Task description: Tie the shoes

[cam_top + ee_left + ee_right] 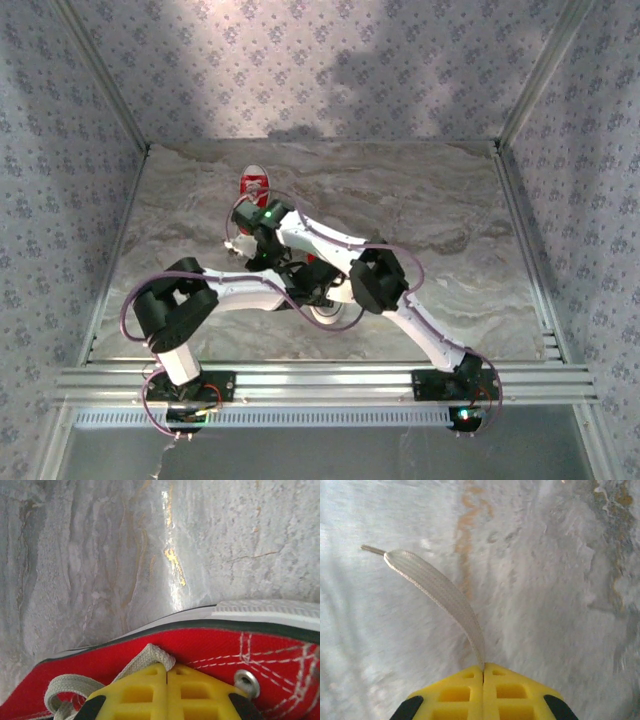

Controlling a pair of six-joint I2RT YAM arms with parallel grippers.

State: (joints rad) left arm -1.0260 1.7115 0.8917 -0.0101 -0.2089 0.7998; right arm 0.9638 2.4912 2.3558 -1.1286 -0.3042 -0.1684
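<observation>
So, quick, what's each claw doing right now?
Left claw: closed, pinching a white lace on the red shoe.
Right claw: closed, holding a lace end.

The far shoe (254, 186) lies behind the near shoe (212, 647), on the table (450, 220).

The table (100, 555) looks like polished, marble-patterned stone, smooth, with a glossy glare streak at the upper centre of the left wrist view. The shoe (210, 645) is matt red woven canvas with white stitching. Its sole (270, 611) is partly ridged white rubber and its eyelet (247, 681) is shiny metal. The lace (440, 592) is flat, matt woven cloth. The left gripper (166, 672) and right gripper (483, 669) are matt yellow moulded plastic. Dull metal rails (330, 382) cross the bottom of the top view.
</observation>
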